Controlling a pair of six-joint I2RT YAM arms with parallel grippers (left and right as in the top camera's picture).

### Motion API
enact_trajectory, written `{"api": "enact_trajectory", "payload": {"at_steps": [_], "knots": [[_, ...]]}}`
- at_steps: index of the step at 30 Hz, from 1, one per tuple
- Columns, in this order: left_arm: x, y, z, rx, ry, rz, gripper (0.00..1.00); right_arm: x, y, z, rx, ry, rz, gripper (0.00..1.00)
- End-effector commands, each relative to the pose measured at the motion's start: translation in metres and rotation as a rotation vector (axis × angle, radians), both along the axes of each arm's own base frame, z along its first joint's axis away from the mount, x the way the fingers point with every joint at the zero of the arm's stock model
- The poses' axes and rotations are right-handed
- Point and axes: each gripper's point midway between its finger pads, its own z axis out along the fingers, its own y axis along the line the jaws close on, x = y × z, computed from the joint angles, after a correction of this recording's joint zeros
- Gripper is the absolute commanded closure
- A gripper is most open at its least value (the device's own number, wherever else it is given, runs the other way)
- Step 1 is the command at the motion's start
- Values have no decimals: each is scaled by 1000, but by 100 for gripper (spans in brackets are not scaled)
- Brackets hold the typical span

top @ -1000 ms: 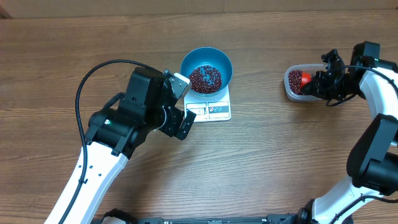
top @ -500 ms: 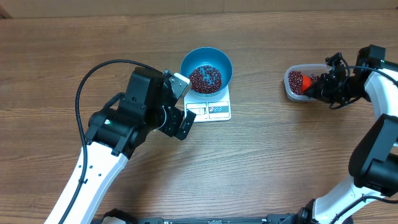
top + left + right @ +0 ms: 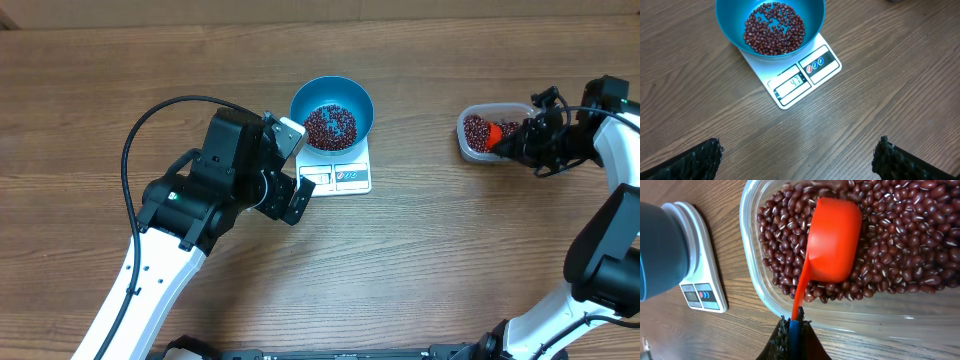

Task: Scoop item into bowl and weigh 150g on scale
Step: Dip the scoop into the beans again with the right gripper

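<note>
A round, deep, bright blue bowl sits on the small flat white square kitchen scale near the middle of the wooden worktop. It covers the scale's far part. A loose layer of small dark red-brown beans covers the bowl's bottom, and the scale's display (on its near edge) reads 47.

Well to the right stands a clear rounded-rectangular plastic tub, holding many more of the same beans. The cup of an orange-red plastic scoop rests among them, its rounded back towards the wrist camera.

The right hand is clamped tight on the end of the scoop's thin handle, at the tub's rim. The left hand hangs just near-left of the scale, spread wide and holding nothing.
</note>
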Motion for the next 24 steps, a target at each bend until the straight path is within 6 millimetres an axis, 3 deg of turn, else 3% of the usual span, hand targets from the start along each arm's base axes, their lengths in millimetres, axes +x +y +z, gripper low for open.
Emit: {"api": "enact_trajectory", "payload": {"at_steps": [1,14,24], "knots": [[-2,0,-1,0,3,-20,0,3,8,4,60,-12,2,96],[-2,0,-1,0,3,-20,0,3,15,-8,116,-11,4,96],[-2,0,-1,0,3,-20,0,5,15,-2,167,-29,-11,96]]}}
